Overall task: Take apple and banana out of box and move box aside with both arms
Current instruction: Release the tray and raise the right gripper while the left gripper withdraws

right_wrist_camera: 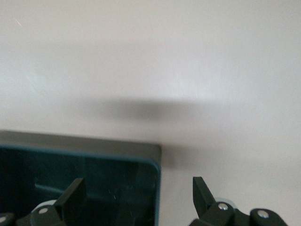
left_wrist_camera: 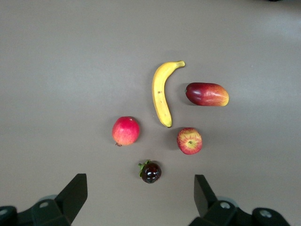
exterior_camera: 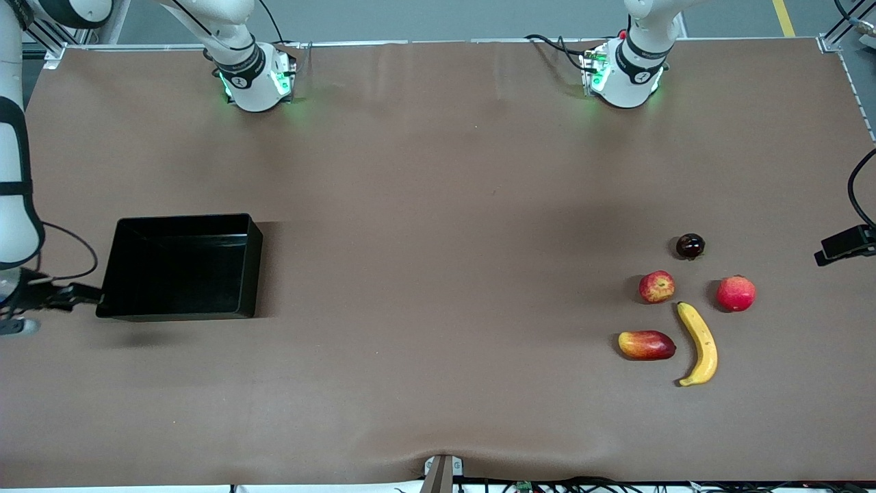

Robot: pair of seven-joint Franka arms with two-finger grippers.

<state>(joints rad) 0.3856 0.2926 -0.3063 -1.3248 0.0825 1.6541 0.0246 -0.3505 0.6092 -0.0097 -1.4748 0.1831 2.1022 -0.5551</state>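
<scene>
The black tray (exterior_camera: 178,316) sits toward the right arm's end of the table. My right gripper (exterior_camera: 82,296) is at its end wall, open, with one finger over the tray's inside and the other outside its corner (right_wrist_camera: 157,188). The yellow banana (exterior_camera: 699,342) and the red-yellow apple (exterior_camera: 657,286) lie toward the left arm's end. My left gripper (left_wrist_camera: 140,193) is open and empty, high over the table above the fruits, and at the right edge of the front view. The banana (left_wrist_camera: 161,92) and apple (left_wrist_camera: 189,141) also show in the left wrist view.
An oblong red-yellow mango (exterior_camera: 647,344) lies beside the banana. A solid red round fruit (exterior_camera: 736,293) and a small dark fruit (exterior_camera: 690,245) lie near the apple. My left gripper, with a cable (exterior_camera: 847,243), shows at the front view's right edge.
</scene>
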